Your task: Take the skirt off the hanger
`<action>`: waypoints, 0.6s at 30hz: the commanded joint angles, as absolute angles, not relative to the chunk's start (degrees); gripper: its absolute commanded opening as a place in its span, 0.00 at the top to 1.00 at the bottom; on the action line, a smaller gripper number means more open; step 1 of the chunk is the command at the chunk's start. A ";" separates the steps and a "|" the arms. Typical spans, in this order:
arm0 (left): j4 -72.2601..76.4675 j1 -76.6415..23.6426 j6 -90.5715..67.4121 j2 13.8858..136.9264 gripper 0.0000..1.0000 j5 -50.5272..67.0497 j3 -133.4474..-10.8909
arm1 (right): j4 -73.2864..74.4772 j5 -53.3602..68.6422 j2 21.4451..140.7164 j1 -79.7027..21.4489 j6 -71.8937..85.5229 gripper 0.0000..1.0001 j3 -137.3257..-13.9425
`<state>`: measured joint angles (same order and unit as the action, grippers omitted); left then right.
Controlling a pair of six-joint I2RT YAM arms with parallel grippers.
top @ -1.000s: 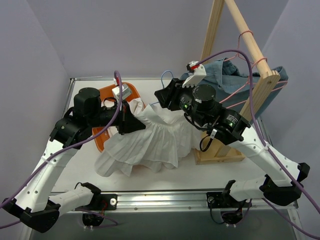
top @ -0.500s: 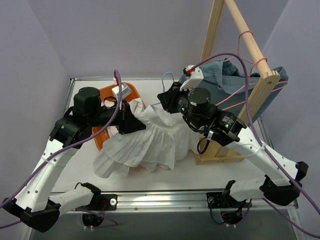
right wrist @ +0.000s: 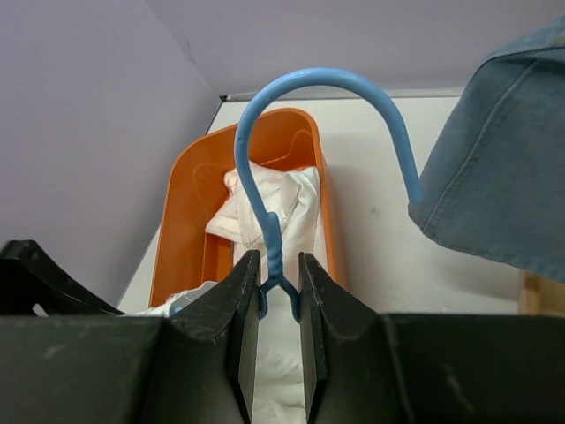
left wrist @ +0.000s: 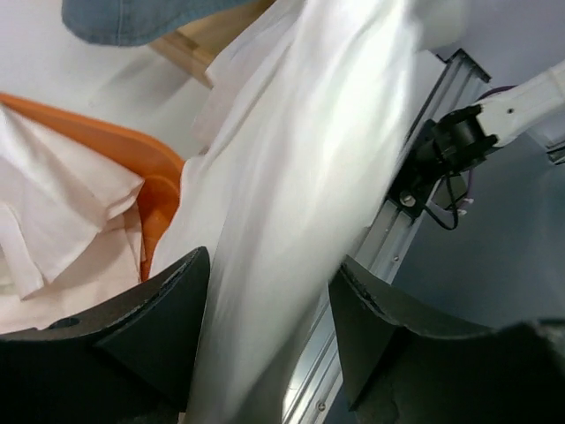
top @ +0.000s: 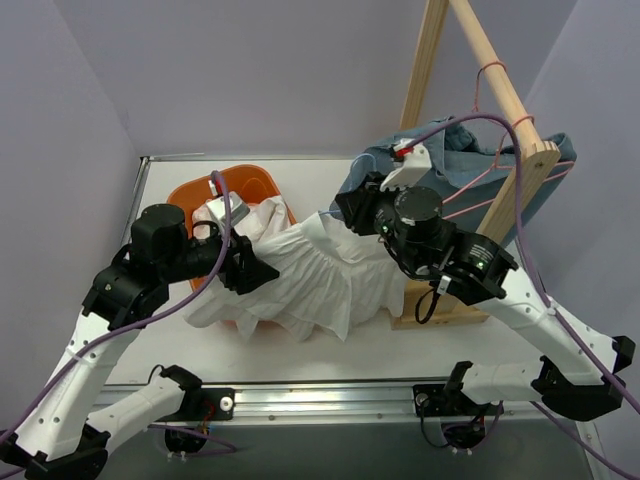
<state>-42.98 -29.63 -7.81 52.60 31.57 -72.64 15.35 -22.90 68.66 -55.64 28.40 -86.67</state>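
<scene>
Status from my end: left gripper [left wrist: 269,265] is part open around a thick fold of the white skirt [left wrist: 291,177]. Cloth fills only part of the gap between its fingers [left wrist: 150,327] and runs out past the tips, blurred in the wrist view.

The right gripper [right wrist: 277,265] is closed tight on the twisted neck of the blue hanger [right wrist: 309,78], with the hook standing out beyond the fingertips. I see white cloth under the right fingers, but I can't tell whether the clips are holding it.

In the top view the skirt [top: 320,275] is stretched between the left gripper [top: 255,268] and the right gripper [top: 350,208]. Its narrow end is up at the right hand. The wide pleated end hangs below both hands onto the table [top: 400,350].

The orange basket [right wrist: 190,194] sits straight ahead of the right fingertips, with crumpled white cloth [right wrist: 265,199] inside. From the left wrist, the same basket's rim [left wrist: 132,150] is just left of the fold.

A denim garment [right wrist: 494,168] hangs to the right of the right hand, off the wooden rack [top: 500,80].
</scene>
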 commanded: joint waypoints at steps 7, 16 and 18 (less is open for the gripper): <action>-43.95 -29.53 -6.07 45.79 0.45 21.71 -67.68 | 17.05 -32.08 60.12 -55.81 27.60 1.00 -86.49; -41.75 -29.53 -11.07 40.09 0.98 8.80 -69.17 | 21.79 -39.63 57.92 -55.81 27.86 1.00 -83.59; -41.05 -29.53 -12.21 37.46 0.98 5.73 -69.43 | 23.37 -40.95 57.83 -55.90 28.21 1.00 -82.71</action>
<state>-44.42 -29.65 -9.43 41.34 13.78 -67.31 21.93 -33.95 59.05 -55.70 28.49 -83.68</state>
